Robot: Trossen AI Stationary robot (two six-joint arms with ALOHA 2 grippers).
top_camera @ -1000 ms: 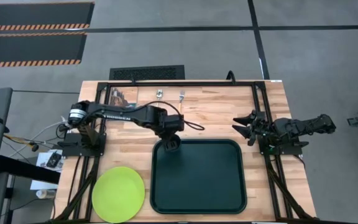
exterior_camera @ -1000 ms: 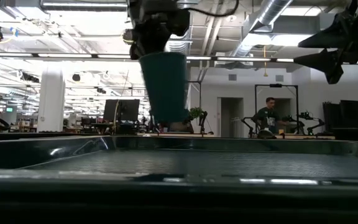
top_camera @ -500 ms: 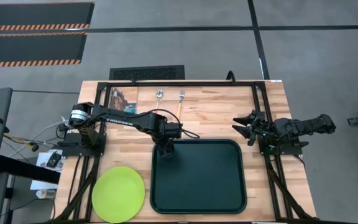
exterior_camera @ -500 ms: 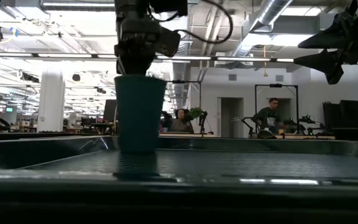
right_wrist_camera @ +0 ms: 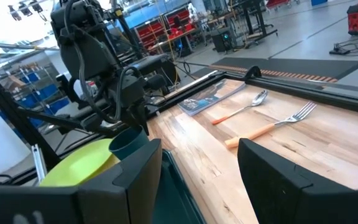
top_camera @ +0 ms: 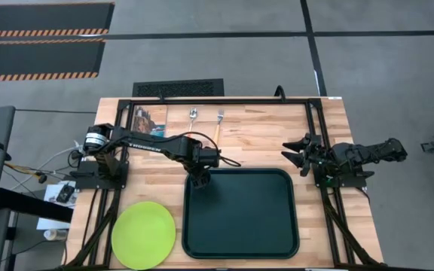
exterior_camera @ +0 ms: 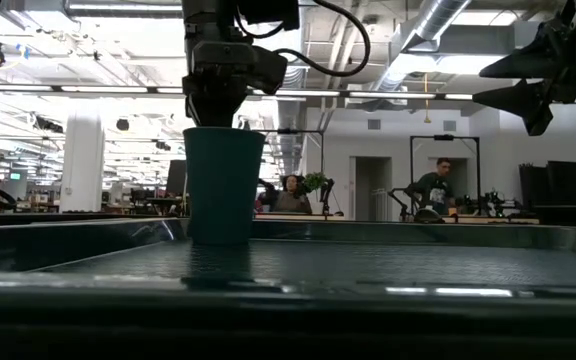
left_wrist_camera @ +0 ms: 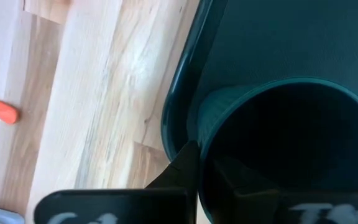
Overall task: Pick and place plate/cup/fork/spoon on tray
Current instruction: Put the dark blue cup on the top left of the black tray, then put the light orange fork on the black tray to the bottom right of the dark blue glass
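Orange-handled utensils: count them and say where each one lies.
2. The spoon and the fork lie side by side on the bare table by its far edge, both outside the tray.

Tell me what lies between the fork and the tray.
Only bare wooden table lies between the fork and the tray; the high view shows this.

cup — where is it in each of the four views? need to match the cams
High view: the cup is mostly hidden under the left gripper, at the tray's far-left corner.
Low view: cup left of centre, upright on the tray floor, gripper gripping its rim.
Left wrist view: cup's open mouth fills the right half.
Right wrist view: cup at lower left, beside the plate.
Shared landmark: the tray rim next to the cup.
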